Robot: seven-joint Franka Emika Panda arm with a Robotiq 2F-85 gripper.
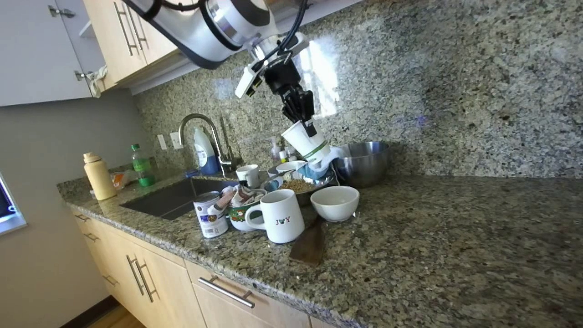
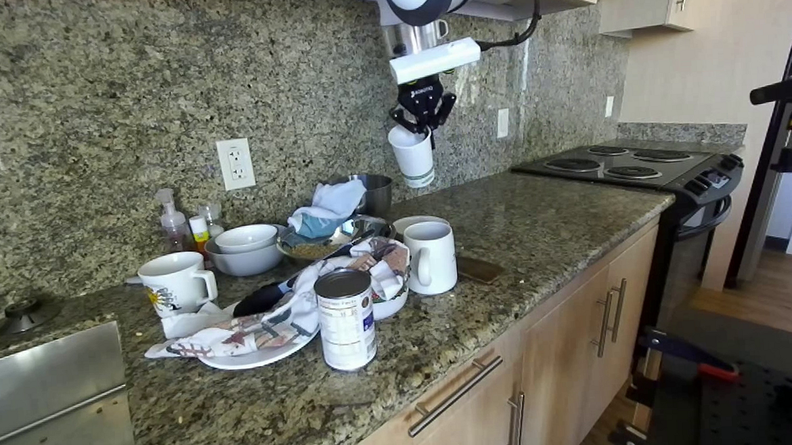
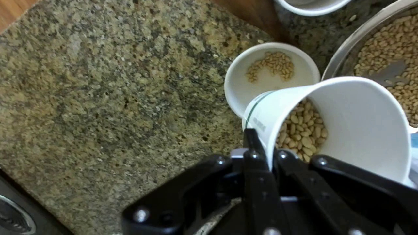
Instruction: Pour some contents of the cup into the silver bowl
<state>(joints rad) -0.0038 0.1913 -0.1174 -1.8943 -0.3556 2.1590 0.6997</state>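
My gripper [image 1: 308, 126] is shut on the wall of the white cup [image 1: 304, 142], one finger inside the rim and one outside, as the wrist view [image 3: 265, 148] shows. The cup [image 2: 414, 162] is held in the air, tilted, its rim toward the sink side. Pale bean-like grains lie at its bottom in the wrist view; its outer wall [image 3: 274, 104] has a green line. Two shiny metal bowls stand below: a wide one [image 3: 339, 57] holding grains, and a deeper one [image 1: 364, 166] at the backsplash, inside unseen. I cannot tell which is the silver bowl.
A blue-white cloth [image 2: 331, 205] lies over the grain bowl's edge. A small white bowl [image 1: 335, 205] with some grains, a white mug [image 1: 283, 218], a can [image 1: 210, 216] and a wooden spatula [image 1: 309, 246] stand close by. Cabinets hang above the arm.
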